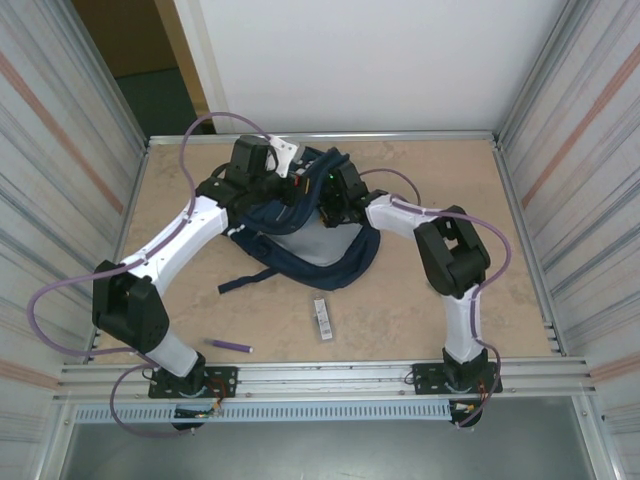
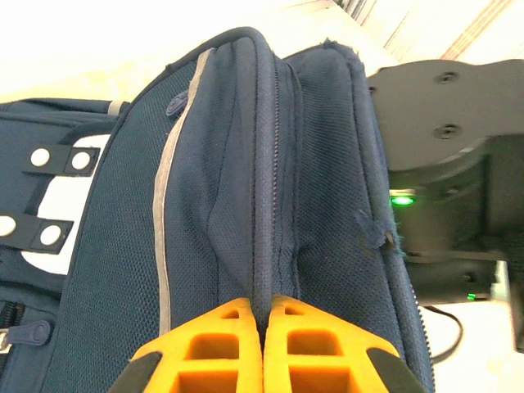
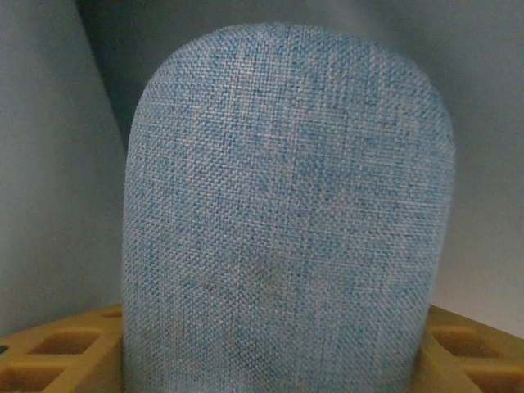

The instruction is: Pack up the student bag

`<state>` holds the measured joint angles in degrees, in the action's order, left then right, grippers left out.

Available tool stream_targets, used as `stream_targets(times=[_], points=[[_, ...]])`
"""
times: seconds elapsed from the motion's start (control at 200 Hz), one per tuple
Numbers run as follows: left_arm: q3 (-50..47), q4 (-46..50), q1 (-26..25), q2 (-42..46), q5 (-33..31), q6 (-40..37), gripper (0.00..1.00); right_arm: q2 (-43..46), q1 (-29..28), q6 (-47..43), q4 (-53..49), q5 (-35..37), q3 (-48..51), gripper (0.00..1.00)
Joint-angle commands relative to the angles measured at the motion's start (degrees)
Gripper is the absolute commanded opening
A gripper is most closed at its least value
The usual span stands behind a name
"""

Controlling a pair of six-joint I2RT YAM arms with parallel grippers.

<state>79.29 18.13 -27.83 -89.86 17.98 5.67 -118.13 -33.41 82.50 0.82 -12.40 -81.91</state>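
Two arms meet over the student bag (image 1: 352,262) as I watch from the remote console. The bag is navy with a pale stripe and sits toward the far middle of the table (image 1: 430,320), its dark straps trailing toward the near edge.

The left gripper (image 2: 262,329) has its orange fingers (image 2: 214,344) pressed together, pinching the bag's fabric where the zip line runs down between them. From that wrist I see the cloth rising in folds away from the fingers, a grey stripe curving down one side and a small frayed tear near the seam. Just beyond the bag stands the dark housing of the right arm (image 2: 446,123), a green light glowing on it.

The right gripper (image 3: 282,356) clasps a light-blue cloth case (image 3: 286,205) (rounded at the top, coarsely woven), with an orange finger against each side of it. A pale, smooth surface lies behind the case; I cannot tell what it is.

From above, both wrists crowd the bag's far end, the left reaching in from the left and the right from the right, purple cables looping over each arm.

On the bare table nearer the bases lie a purple pen (image 1: 232,345), close to the left arm, and a small pale packet (image 1: 321,318), just beside the bag's near edge and well apart from the pen
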Motion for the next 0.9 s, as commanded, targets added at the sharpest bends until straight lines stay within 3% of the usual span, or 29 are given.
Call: stream_targets(times=[0.0,0.21,0.331,0.381,0.551,0.591,0.666,0.757,0.897], points=[[3.4,-5.9,-0.4,4.2,2.4,-3.4,0.0,-5.1,0.1,4.2,5.6,-2.8,-4.5,0.43],[4.8,-6.3,-1.4,3.2,3.9,-7.1,0.0,-10.7,-1.3,4.3,11.1,-3.5,-7.8,0.5],[4.2,-6.9,-1.6,3.3,2.4,-8.9,0.0,-9.9,-0.9,1.0,11.2,-5.3,-6.8,0.67],[4.3,-6.4,-1.6,3.4,1.6,-9.5,0.0,-8.7,-0.4,-0.3,11.8,-6.1,-5.1,0.69],[3.9,-6.8,-1.5,4.1,-0.4,-10.7,0.0,-7.4,1.7,-3.1,17.7,-15.8,-1.9,0.75],[3.8,-7.2,-1.4,4.1,-0.8,-10.5,0.0,-6.8,2.0,-4.4,17.9,-17.0,-1.2,0.73],[4.3,-6.6,-1.4,3.9,-0.4,-10.3,0.0,-5.5,2.5,-5.8,18.8,-16.9,1.0,0.6],[4.5,-6.5,-1.4,3.3,0.2,-10.6,0.0,-6.1,2.7,-6.1,20.4,-19.2,0.9,0.57],[5.4,-6.0,-1.4,2.6,0.7,-10.0,0.0,-9.0,1.5,-5.0,21.4,-19.1,-0.5,0.45]])
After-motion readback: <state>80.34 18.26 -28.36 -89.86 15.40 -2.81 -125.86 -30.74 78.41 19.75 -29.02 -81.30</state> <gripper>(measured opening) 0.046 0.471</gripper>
